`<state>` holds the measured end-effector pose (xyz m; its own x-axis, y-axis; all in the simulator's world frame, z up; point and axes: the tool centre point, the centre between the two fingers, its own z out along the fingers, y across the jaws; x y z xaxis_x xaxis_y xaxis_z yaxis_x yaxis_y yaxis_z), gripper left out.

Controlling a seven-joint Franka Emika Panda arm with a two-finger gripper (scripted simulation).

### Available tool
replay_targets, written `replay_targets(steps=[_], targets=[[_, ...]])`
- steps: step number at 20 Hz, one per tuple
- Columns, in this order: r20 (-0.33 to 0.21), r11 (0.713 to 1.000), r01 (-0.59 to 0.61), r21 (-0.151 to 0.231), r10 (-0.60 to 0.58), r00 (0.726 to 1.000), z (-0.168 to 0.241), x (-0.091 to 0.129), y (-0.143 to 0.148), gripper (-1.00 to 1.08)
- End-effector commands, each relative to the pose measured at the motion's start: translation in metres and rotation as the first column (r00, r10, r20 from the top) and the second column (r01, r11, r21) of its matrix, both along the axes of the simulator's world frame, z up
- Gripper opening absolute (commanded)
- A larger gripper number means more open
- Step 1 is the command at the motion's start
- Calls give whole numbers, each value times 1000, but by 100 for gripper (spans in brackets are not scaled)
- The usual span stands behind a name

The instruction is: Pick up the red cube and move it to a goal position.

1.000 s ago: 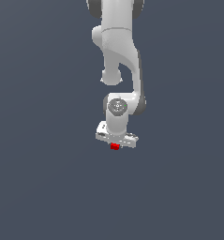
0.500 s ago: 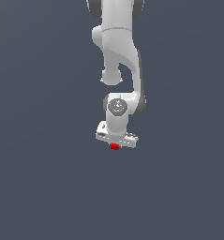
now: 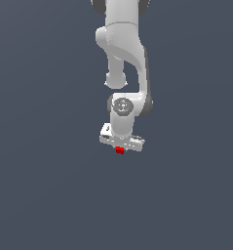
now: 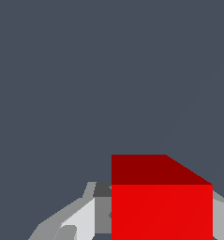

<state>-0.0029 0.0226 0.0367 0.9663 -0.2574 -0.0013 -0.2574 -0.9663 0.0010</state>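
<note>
The red cube (image 3: 119,150) is a tiny bright red block sitting right under the white hand of the arm, between the fingers. My gripper (image 3: 120,147) points downward and is shut on the cube. In the wrist view the red cube (image 4: 161,208) fills the near part of the picture, with a grey finger (image 4: 78,220) against one side and a sliver of the other finger at the opposite side. No goal marker shows in either view.
The white arm (image 3: 123,58) reaches down from the exterior view's top. A plain dark grey surface (image 3: 45,185) lies all around with no other objects in view.
</note>
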Motion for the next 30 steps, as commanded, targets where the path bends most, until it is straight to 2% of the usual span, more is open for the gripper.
replay_targets(steps=[1, 10, 30], targets=[[2, 1000, 0, 0, 0, 1000, 11, -3, 1, -100], [1, 1000, 0, 1, 0, 1000, 79, -21, 7, -100], [2, 1000, 0, 0, 0, 1000, 294, -76, 26, -100]])
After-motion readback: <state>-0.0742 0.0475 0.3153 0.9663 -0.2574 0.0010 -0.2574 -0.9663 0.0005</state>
